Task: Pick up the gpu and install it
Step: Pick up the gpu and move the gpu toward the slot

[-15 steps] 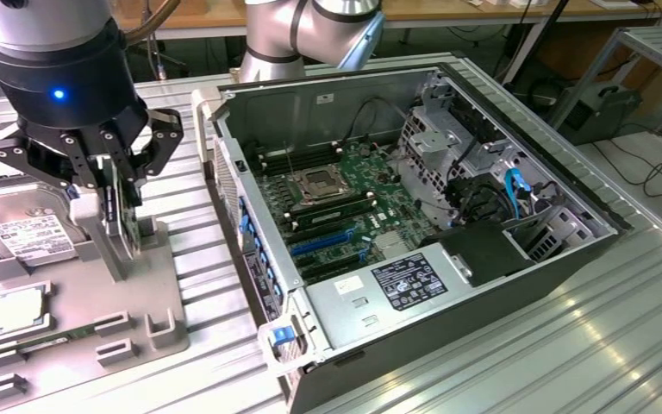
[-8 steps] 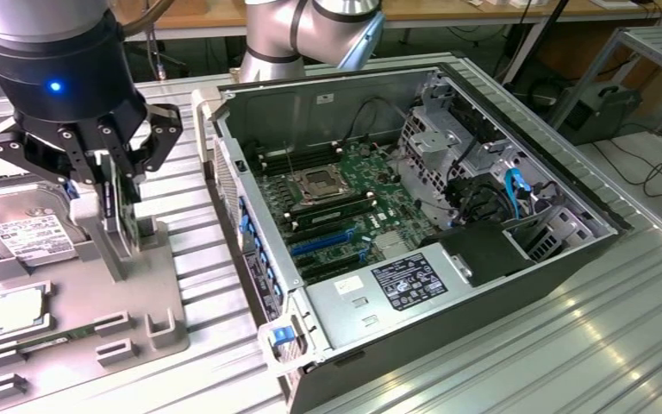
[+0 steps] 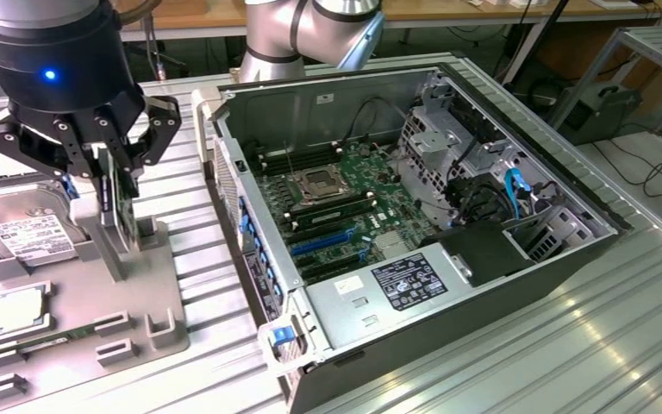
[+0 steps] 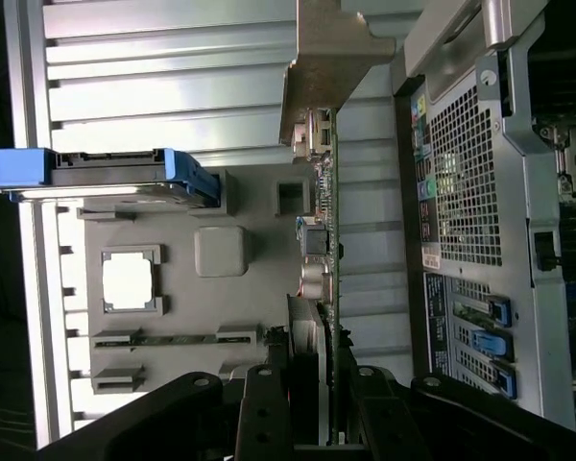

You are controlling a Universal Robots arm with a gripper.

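Exterior view, claw: the black two-fingered gripper [image 3: 116,177] hangs over the grey moulded parts tray [image 3: 135,302], its fingers narrowed onto the thin green circuit card, the gpu [image 3: 121,226], seen edge-on as a dark slab directly below it.
Exterior view, step: pick-up in hand, by my reading; the card looks barely clear of its slot in the tray, or not yet clear.
Exterior view, destination: the open black computer case [image 3: 423,224] lies beside the claw, toward the exterior view's right, blue slots showing on its board.
Wrist view, grip: fingers [image 4: 264,413] clamp both faces of the card, silver end bracket [image 4: 328,58] at its far end.
Wrist view, neighbours: boxy silver hard drive [image 4: 106,173] well apart across the tray.
Next move calls for: a straight lift, card kept upright, I'd judge.
Hard to tell: the card's bottom edge and fan are hidden.
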